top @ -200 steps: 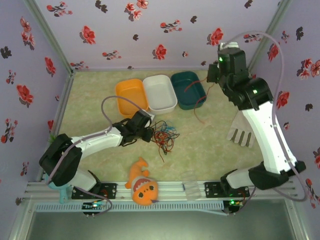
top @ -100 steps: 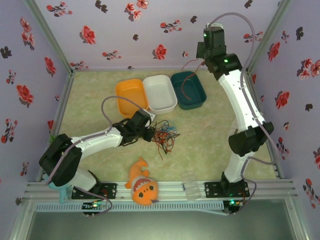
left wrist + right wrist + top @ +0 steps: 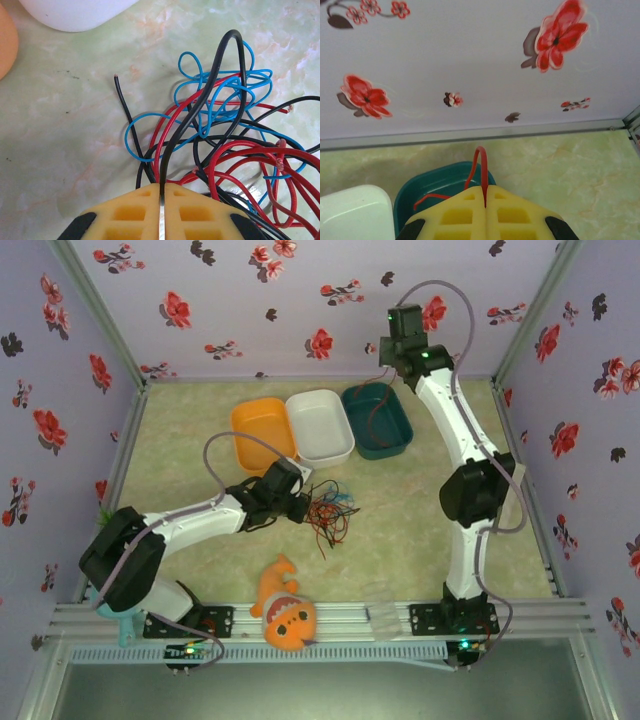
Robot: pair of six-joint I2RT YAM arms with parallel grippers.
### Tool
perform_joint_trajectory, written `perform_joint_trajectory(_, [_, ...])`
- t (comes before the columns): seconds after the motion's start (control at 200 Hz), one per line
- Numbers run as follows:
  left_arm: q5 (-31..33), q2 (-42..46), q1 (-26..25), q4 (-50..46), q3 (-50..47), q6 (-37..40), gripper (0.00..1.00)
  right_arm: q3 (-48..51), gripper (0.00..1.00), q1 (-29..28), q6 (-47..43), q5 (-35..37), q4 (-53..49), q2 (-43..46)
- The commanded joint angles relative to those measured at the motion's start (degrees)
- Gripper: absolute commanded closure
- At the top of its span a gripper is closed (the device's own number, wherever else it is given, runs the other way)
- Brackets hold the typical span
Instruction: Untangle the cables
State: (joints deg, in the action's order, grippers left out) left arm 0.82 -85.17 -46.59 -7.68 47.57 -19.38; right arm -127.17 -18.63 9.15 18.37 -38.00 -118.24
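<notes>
Red cable [image 3: 481, 160] hung from the right gripper [image 3: 485, 192], pressed shut on it above the teal bin [image 3: 440, 180]. The left gripper [image 3: 161, 192] was closing on a black cable [image 3: 164, 160] in the tangle [image 3: 328, 512] on the table [image 3: 400, 530]. The wires looked thin, light and bendy, best grabbed near a loose end.

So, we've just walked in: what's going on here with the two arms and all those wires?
Two robot arms are working on a tangle of cables lying on the table. The left jaws are closing on a black cable at the near edge of the tangle, where it loops through the other strands. The right jaws are shut on a separate red cable, held up over the teal bin, with its lower end trailing into the bin.
</notes>
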Motion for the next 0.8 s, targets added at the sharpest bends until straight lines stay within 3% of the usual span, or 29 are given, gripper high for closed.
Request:
perform_joint_trajectory(0.0, [-0.99, -0.59, 0.18, 0.74, 1.1, -0.88, 0.91, 1.47, 1.0, 0.25, 1.71, 2.41, -2.81, 0.15])
perform_joint_trajectory(0.245, [-1.19, -0.79, 0.18, 1.27, 0.69, -1.01, 0.93, 8.43, 1.0, 0.26, 5.0, 5.6, -6.87, 1.65])
perform_joint_trajectory(0.795, [-1.34, -1.12, 0.18, 1.57, 0.48, -0.96, 0.96, 9.19, 1.0, -1.35, 5.89, -3.78, -14.76, -6.04])
